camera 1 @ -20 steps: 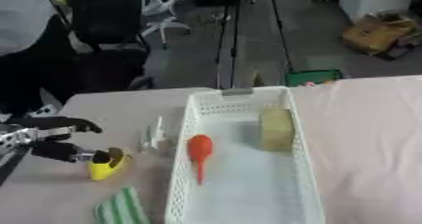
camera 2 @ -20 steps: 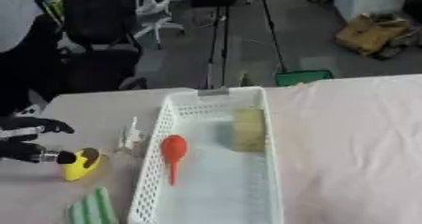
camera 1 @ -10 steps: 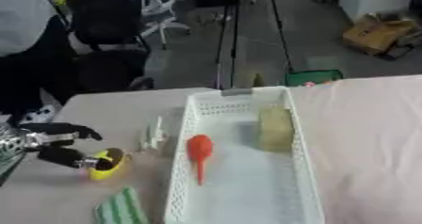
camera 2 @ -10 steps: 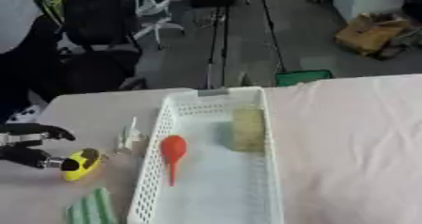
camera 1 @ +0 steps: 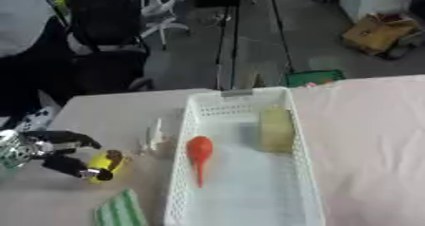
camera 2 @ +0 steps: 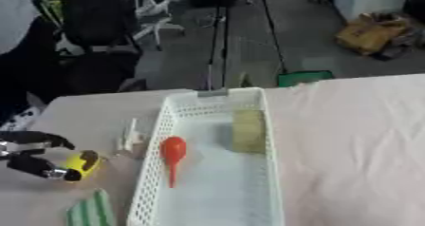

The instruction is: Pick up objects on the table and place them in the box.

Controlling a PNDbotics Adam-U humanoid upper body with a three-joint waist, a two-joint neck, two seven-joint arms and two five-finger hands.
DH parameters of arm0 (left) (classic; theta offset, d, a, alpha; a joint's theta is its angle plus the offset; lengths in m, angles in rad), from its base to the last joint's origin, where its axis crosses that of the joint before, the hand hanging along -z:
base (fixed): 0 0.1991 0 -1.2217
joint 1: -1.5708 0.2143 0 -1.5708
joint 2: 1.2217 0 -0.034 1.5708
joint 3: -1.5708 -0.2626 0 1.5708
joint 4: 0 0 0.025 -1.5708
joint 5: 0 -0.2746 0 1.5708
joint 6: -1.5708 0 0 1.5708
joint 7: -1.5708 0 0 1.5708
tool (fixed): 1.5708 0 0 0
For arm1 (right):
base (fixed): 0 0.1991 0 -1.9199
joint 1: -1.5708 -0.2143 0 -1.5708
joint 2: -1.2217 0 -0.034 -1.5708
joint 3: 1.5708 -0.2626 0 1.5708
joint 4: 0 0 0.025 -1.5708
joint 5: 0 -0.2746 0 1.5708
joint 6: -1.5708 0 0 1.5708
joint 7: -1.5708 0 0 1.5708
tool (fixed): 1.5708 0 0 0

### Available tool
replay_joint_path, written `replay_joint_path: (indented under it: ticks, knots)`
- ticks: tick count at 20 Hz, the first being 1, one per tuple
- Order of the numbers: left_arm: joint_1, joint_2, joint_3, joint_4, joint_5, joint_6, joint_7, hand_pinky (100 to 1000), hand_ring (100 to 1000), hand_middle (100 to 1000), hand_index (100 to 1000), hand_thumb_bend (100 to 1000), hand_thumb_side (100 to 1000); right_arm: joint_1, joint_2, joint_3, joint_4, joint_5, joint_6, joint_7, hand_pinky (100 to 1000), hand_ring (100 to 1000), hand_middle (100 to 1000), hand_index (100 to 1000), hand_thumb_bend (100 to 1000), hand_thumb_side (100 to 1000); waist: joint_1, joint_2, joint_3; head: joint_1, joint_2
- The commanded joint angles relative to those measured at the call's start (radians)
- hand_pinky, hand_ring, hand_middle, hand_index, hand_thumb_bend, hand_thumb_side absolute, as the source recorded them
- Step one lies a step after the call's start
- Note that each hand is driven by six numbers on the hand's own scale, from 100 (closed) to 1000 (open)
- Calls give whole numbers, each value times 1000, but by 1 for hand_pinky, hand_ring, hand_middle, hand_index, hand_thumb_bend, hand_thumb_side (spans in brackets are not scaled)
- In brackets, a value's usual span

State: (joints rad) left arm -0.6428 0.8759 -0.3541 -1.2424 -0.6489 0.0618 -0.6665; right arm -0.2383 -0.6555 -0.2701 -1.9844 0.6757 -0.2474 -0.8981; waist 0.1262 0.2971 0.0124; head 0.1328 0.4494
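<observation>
The pale, cloth-like table (camera 1: 365, 139) carries a long white box (camera 1: 241, 173) of perforated plastic. Two things already lie inside: a blocky yellow-green sponge (camera 1: 275, 129) and a smooth red bulb (camera 1: 199, 151) tapering to a thin stem. Three remain outside, left of the box: a green striped cloth (camera 1: 120, 211), a small white piece (camera 1: 154, 136) and a rounded yellow object (camera 1: 104, 165). The left hand (camera 1: 58, 149) has open fingers at the yellow object; it is not gripping it.

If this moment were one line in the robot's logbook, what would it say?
left hand: open at yellow object, on table | white basket: holds red bulb, yellowish block | right hand: not in view
</observation>
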Motion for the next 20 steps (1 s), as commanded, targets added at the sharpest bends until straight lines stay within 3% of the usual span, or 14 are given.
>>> replay_joint_path:
  ticks: [1,20]
  knots:
    - [-22,15,7,21,-21,-2,9,1000,1000,1000,1000,911,925,-9,-27,-8,-16,-9,-13,-9,887,937,864,838,100,1000,-4,-17,-2,6,-11]
    - [-67,-62,34,179,-147,-9,66,1000,1000,1000,1000,888,937,-11,-24,-7,-16,-13,-18,-9,887,937,863,836,100,1000,-4,-12,-18,27,-22]
